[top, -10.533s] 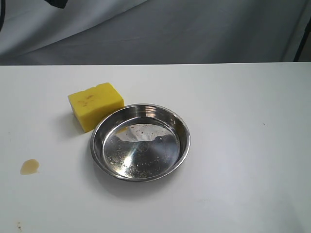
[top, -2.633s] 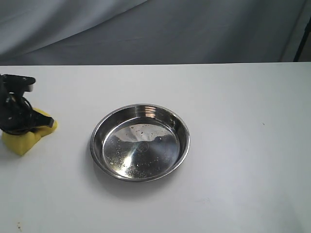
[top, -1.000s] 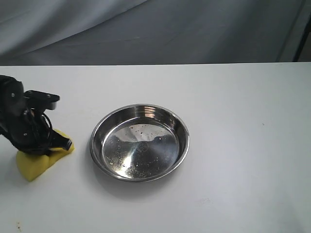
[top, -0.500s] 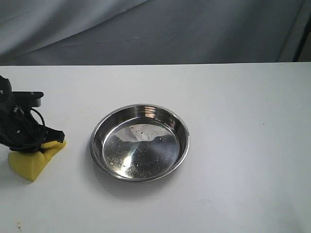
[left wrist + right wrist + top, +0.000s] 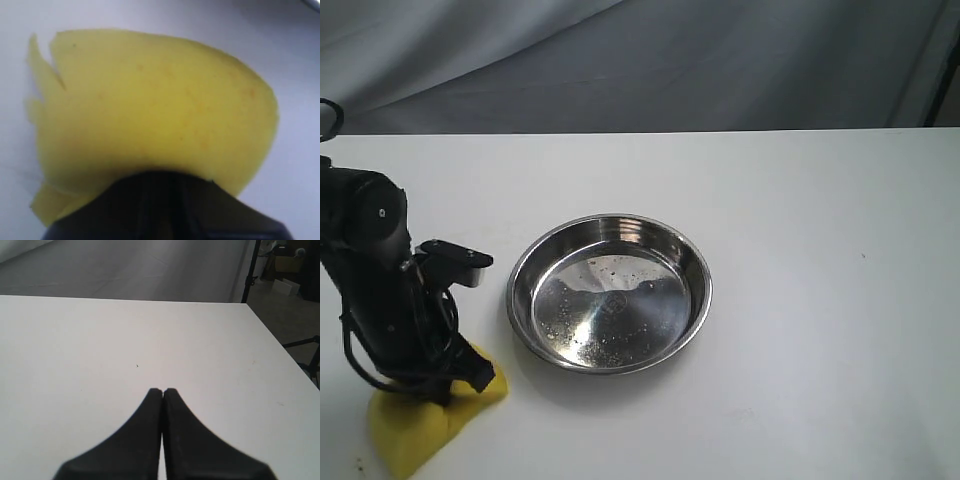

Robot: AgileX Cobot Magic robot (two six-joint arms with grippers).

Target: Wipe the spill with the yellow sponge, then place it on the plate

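- The left gripper [image 5: 432,392] has dragged the yellow sponge [image 5: 408,438] toward the near edge of the table [image 5: 800,400]; half a second ago it sat further back, level with the plate [image 5: 512,300]
- Its jaws stay clenched on the yellow sponge [image 5: 150,110], which bulges, squashed against the table, in the left wrist view
- The spill is not visible; the left arm covers where it lay, so I cannot tell whether it is gone
- This reads as a wiping stroke, with the carry to the plate still to come
- The right gripper [image 5: 162,390] hangs over bare table, jaws pressed together on nothing
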